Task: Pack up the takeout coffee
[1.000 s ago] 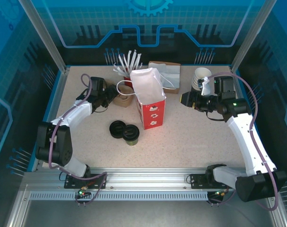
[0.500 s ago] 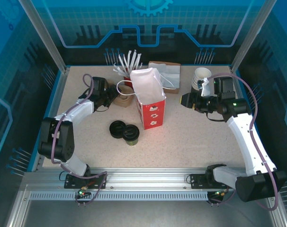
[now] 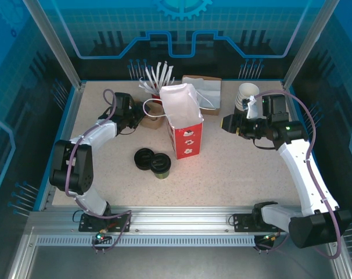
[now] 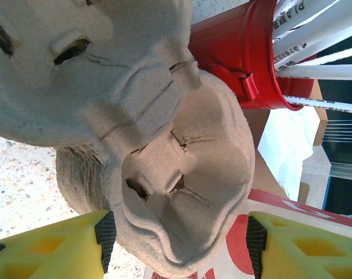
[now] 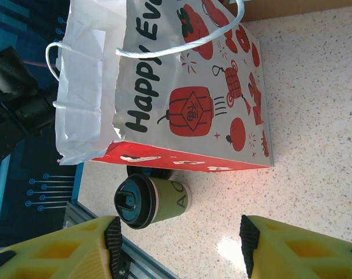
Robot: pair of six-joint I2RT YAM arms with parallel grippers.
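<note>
Speckled tabletop (image 3: 234,174) inside a blue-walled cell, arms at the near edge. Task is barely begun, by my read.

- takeout coffee (image 3: 161,165) stands upright on the surface, left of middle and toward the near edge, right against the black lid stack (image 3: 144,158) and just off the paper bag's near-left corner. Lid is on. Nothing is holding it. The right wrist view has it (image 5: 153,201) on the table beside the bag's base.
- paper bag (image 3: 182,119) stands upright mid-surface with its mouth open; I can't see anything inside it. Right wrist view shows its printed side (image 5: 182,87).
- left gripper (image 3: 132,120) is toward the far-left corner at the pulp cup carrier (image 3: 151,122). Its jaws (image 4: 179,235) stand wide, short of the carrier (image 4: 182,192), pads not yet around a lobe. Red straw cup (image 4: 245,58) is just behind.
- right gripper (image 3: 227,123) hovers right of the bag, jaws apart and empty (image 5: 179,238), facing bag and coffee.

Left to do: seat the coffee, probably in the carrier, then load it into the bag.
</note>
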